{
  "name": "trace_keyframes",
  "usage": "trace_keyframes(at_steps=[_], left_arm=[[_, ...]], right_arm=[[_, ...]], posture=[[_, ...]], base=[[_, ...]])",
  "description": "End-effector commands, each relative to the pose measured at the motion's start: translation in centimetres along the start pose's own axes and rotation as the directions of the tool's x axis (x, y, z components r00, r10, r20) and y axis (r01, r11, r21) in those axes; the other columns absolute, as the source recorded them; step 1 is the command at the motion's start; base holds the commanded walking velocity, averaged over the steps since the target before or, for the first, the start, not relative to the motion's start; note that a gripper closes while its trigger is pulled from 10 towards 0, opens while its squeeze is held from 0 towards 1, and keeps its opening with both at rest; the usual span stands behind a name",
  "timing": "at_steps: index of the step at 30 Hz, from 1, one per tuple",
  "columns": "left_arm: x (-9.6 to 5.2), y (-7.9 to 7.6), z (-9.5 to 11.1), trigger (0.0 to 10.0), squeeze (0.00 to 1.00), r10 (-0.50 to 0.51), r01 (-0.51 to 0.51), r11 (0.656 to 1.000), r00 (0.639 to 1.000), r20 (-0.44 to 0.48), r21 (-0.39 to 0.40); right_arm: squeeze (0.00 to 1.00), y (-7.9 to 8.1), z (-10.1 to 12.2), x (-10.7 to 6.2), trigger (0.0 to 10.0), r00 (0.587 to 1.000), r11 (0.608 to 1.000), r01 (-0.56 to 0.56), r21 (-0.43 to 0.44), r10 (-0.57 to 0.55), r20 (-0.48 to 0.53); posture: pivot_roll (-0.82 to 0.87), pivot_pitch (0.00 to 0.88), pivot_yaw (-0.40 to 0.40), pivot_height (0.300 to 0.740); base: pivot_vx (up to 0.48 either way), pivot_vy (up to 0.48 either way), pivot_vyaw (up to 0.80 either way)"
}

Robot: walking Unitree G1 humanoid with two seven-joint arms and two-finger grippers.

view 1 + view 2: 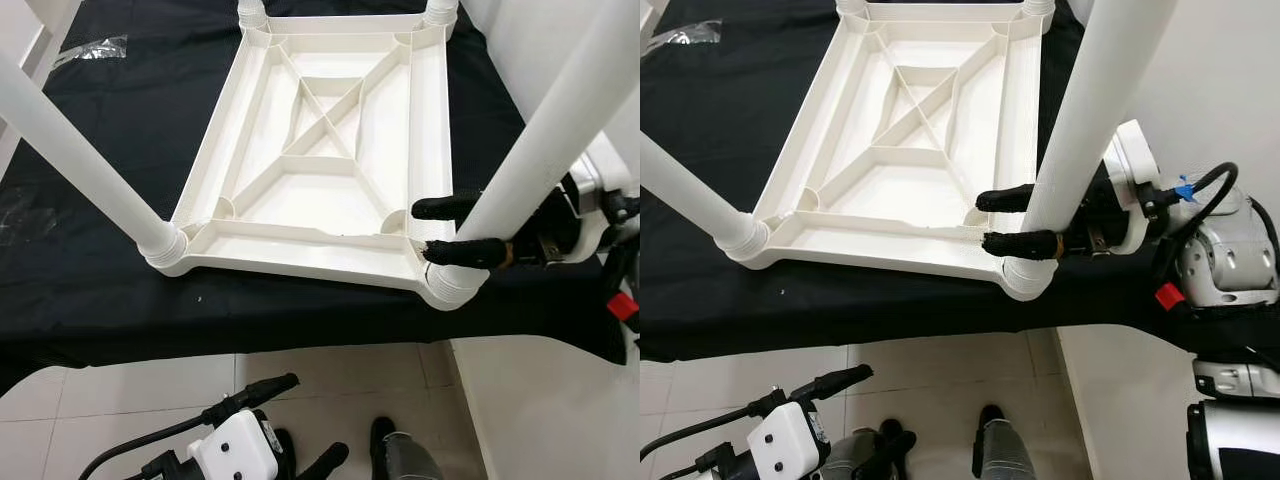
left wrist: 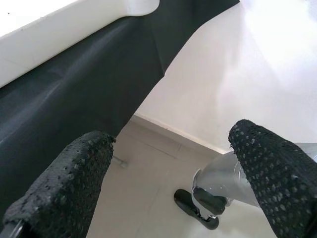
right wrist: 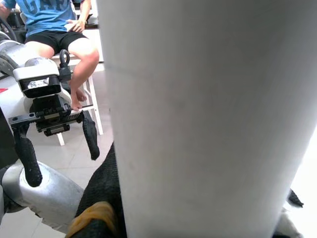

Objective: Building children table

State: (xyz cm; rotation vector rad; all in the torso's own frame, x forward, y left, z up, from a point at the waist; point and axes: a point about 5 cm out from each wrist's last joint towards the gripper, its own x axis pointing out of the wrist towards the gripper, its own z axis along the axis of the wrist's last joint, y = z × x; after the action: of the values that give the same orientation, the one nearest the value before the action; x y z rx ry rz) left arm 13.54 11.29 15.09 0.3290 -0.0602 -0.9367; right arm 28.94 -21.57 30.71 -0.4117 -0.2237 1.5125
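Low at six o'clock our left gripper (image 1: 300,420) hangs open, empty. Our right gripper (image 1: 1015,220) clasps the leg (image 1: 1090,120) near its socket; the upturned tabletop (image 1: 330,160) on the black worktop (image 1: 100,270) looks light, stiff, slick.

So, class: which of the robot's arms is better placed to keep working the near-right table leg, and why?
Right. The right gripper already straddles the table leg just above its socket; the left gripper hangs low, open, below the table edge.
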Motion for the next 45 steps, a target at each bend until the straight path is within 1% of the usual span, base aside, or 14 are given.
trace_keyframes(at_steps=[1, 9, 23, 28, 31, 32, 38, 45], left_arm=[[-0.1, -0.4, -0.5, 10.0, 0.0, -0.01, 0.01, 1.0, 1.0, -0.02, -0.018], [0.1, -0.6, -0.4, 10.0, 0.0, -0.008, 0.008, 1.0, 1.0, -0.013, -0.015], [0.3, -0.6, -0.3, 10.0, 0.0, 0.0, 0.0, 1.0, 1.0, -0.009, -0.009], [0.4, -0.9, -0.4, 10.0, 0.0, 0.003, -0.003, 1.0, 1.0, -0.008, -0.008], [0.4, -0.9, -0.4, 10.0, 0.0, 0.005, -0.005, 1.0, 1.0, -0.007, -0.008], [0.4, -0.9, -0.3, 10.0, 0.0, 0.007, -0.007, 1.0, 1.0, -0.007, -0.008], [0.3, -0.7, -0.4, 10.0, 0.0, 0.004, -0.004, 1.0, 1.0, -0.007, -0.008], [0.3, -0.7, -0.4, 10.0, 0.0, 0.0, 0.0, 1.0, 1.0, -0.007, -0.01]], right_arm=[[0.0, 0.3, -1.1, 0.5, 10.0, 0.999, 1.0, -0.013, 0.026, 0.014, -0.032], [0.0, 0.2, -1.2, 1.2, 10.0, 1.0, 1.0, -0.01, 0.02, 0.01, -0.001], [0.0, -0.2, -1.4, 1.9, 10.0, 1.0, 1.0, -0.004, 0.004, 0.004, 0.011], [0.0, -0.3, -1.4, 1.5, 10.0, 1.0, 1.0, 0.007, 0.0, -0.007, -0.011], [0.0, -0.3, -1.4, 1.3, 10.0, 1.0, 1.0, 0.008, 0.002, -0.008, -0.014], [0.0, -0.2, -1.2, 0.9, 10.0, 1.0, 1.0, 0.009, 0.006, -0.009, -0.021], [0.0, 0.1, -0.8, 0.2, 10.0, 1.0, 1.0, -0.001, 0.019, 0.002, -0.026], [0.0, 0.3, -0.8, -0.1, 10.0, 0.999, 1.0, -0.002, 0.025, 0.003, -0.037]], posture=[[0.08, 0.406, 0.076, 0.74], [0.09, 0.404, 0.065, 0.74], [0.09, 0.399, 0.059, 0.74], [0.09, 0.377, 0.055, 0.74], [0.09, 0.378, 0.054, 0.74], [0.09, 0.382, 0.057, 0.74], [0.09, 0.383, 0.064, 0.74], [0.08, 0.385, 0.066, 0.74]], base=[[0.0, 0.0, 0.0], [0.0, 0.0, 0.0], [0.0, 0.0, 0.0], [0.0, 0.0, 0.0], [0.0, 0.0, 0.0], [0.0, 0.0, 0.0], [0.0, 0.0, 0.0], [0.0, 0.0, 0.0]])
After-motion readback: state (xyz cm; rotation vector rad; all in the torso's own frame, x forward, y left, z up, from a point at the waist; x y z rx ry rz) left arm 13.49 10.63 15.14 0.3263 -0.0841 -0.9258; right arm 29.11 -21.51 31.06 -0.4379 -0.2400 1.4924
